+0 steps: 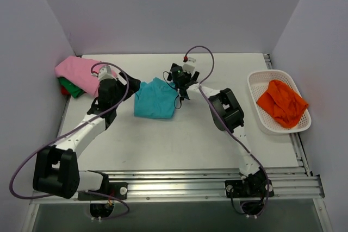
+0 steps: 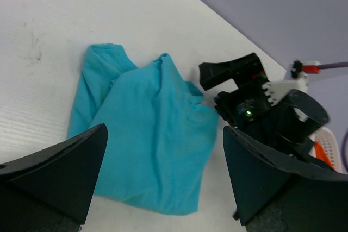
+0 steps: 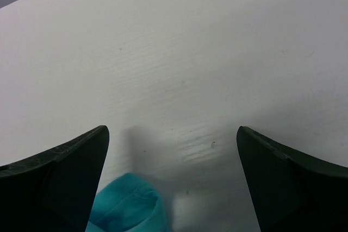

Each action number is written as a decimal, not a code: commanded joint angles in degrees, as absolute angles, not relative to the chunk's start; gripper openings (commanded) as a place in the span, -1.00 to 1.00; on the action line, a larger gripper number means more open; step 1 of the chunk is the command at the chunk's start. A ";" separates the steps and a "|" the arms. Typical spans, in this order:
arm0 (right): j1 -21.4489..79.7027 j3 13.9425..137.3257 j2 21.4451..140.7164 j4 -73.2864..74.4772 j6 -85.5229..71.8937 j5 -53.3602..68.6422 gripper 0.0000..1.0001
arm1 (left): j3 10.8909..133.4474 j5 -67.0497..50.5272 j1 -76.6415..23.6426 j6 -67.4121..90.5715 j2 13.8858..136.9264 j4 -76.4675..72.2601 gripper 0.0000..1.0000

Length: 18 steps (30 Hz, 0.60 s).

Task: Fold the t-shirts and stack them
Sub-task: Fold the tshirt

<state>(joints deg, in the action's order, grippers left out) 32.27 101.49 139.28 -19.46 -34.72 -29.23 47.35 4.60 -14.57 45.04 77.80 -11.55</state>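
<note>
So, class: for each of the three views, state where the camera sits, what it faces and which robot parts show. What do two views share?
Top external: above and behind the arms, looking down on the table; both arms show whole.
Left wrist: on the left arm, facing the teal t-shirt; the open left gripper frames it.
Right wrist: on the right arm, facing the table; the open right gripper shows.
Shared: every view shows the teal t-shirt.
</note>
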 commanded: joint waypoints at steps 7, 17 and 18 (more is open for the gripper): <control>31.55 88.90 121.49 -23.20 -32.43 -37.61 0.99 | 24.68 23.01 -31.45 71.95 56.08 -16.84 0.89; 31.64 61.46 93.62 -23.03 -39.64 -41.13 1.00 | 21.78 42.01 -44.82 86.12 69.15 -29.27 0.88; 31.73 60.22 89.69 -22.77 -39.99 -41.48 0.99 | 22.75 42.27 -44.91 88.31 73.00 -29.27 0.88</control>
